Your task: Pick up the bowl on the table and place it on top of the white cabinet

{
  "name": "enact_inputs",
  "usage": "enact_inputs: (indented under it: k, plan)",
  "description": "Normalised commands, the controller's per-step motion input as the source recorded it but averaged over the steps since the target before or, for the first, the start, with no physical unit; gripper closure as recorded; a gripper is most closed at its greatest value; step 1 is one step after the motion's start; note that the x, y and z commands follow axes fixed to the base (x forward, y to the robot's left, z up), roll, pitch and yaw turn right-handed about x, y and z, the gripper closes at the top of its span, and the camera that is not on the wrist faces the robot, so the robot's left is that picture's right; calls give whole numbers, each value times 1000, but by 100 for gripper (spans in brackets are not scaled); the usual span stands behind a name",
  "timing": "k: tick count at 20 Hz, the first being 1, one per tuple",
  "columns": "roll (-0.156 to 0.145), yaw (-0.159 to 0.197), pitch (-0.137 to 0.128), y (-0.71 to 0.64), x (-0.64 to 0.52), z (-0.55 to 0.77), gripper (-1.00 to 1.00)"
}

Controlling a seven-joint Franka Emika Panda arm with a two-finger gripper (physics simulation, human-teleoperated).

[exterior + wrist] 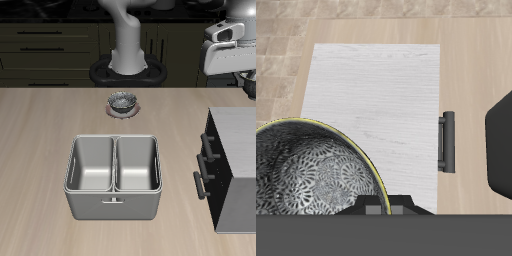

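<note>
Steel double basin (113, 176) mid-table (near front edge); dark cupboards (50, 40) behind.

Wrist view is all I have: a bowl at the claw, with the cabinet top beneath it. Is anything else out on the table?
Observer: Yes. A second bowl, which looks the same as the bowl in your claw, sits on the table just in front of the robot's base.
Operator: Anything near where I'm setting this down?
Observer: A steel double basin stands beside the white cabinet, on its handle side and apart from it.
Operator: I see one handle. Are there more?
Observer: Three dark bar handles show on that front.
</note>
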Motion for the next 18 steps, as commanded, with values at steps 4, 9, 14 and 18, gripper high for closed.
enact_inputs:
  k: [4, 9, 14, 18]
  plan:
    - [-5, -3, 24, -69, 11, -168, 100]
    - [-1, 11, 21, -19, 51, -176, 100]
    - [-2, 4, 17, -24, 35, -145, 100]
    - [3, -4, 17, -13, 42, -139, 100]
